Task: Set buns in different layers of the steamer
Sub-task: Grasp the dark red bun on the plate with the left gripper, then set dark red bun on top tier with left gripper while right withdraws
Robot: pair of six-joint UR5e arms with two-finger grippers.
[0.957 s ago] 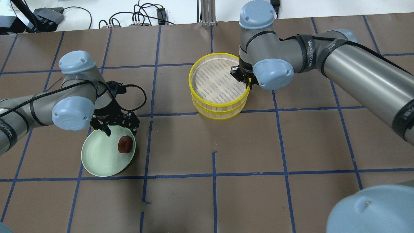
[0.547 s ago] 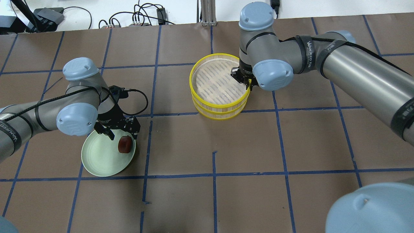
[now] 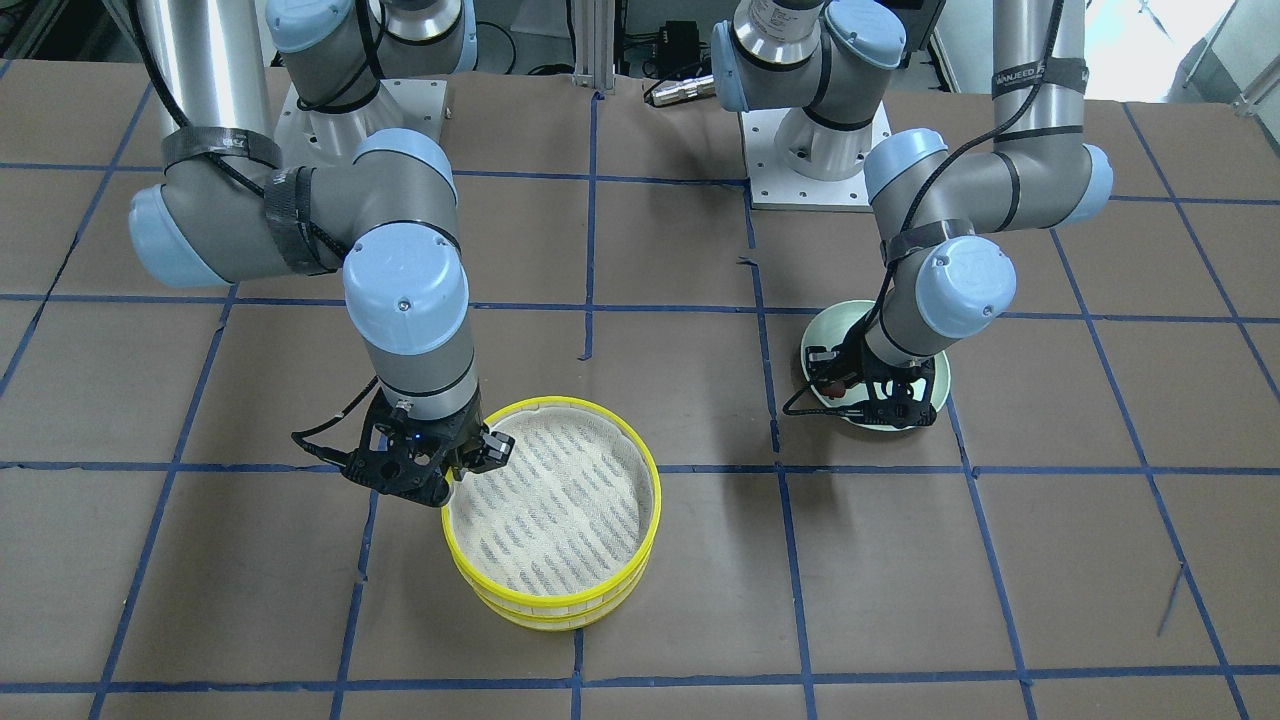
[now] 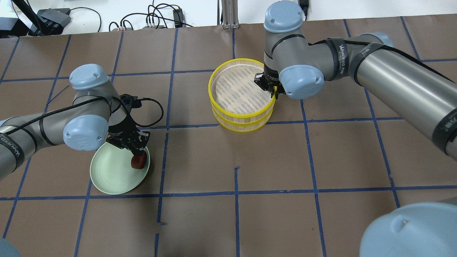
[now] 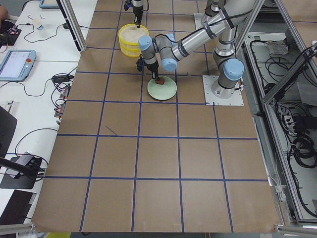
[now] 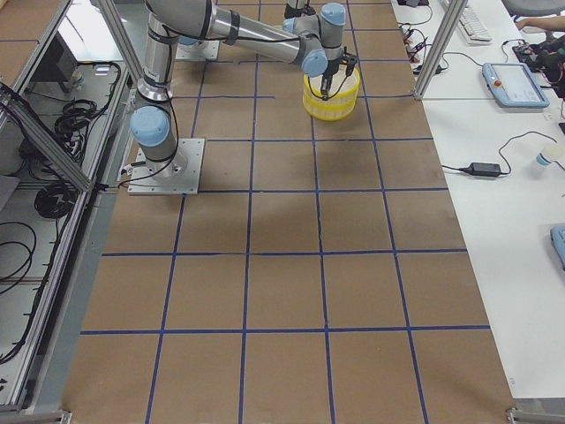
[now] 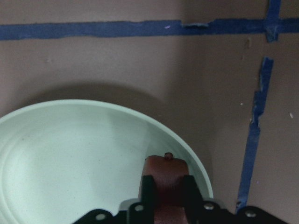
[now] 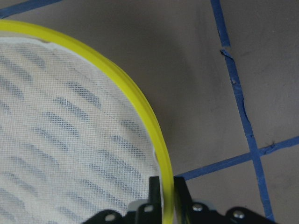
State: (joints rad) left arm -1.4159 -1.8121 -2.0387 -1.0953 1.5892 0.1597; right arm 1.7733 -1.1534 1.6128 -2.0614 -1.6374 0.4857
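The dark reddish-brown bun (image 4: 138,161) lies at the right edge of the pale green plate (image 4: 110,173). My left gripper (image 4: 137,152) is shut on the bun; in the left wrist view the bun (image 7: 165,173) sits between both fingers (image 7: 149,192). Two steamer layers with yellow rims are stacked at the table's middle, the top layer (image 4: 246,115) on the lower layer (image 4: 242,127). My right gripper (image 4: 272,90) is shut on the top layer's rim (image 8: 142,106), one finger inside and one outside. The top layer's slatted floor (image 8: 56,116) holds nothing. The white bun is out of view.
The brown table surface (image 4: 321,160) carries a grid of blue tape lines. Cables and power bricks (image 4: 153,19) lie beyond the far edge. The right arm's forearm (image 4: 400,82) crosses above the table's right half. The steamer stack also shows in the front-facing view (image 3: 550,590).
My left gripper has come down over the dark bun and closed its fingers on it. The right gripper has stayed shut on the steamer rim, almost still.
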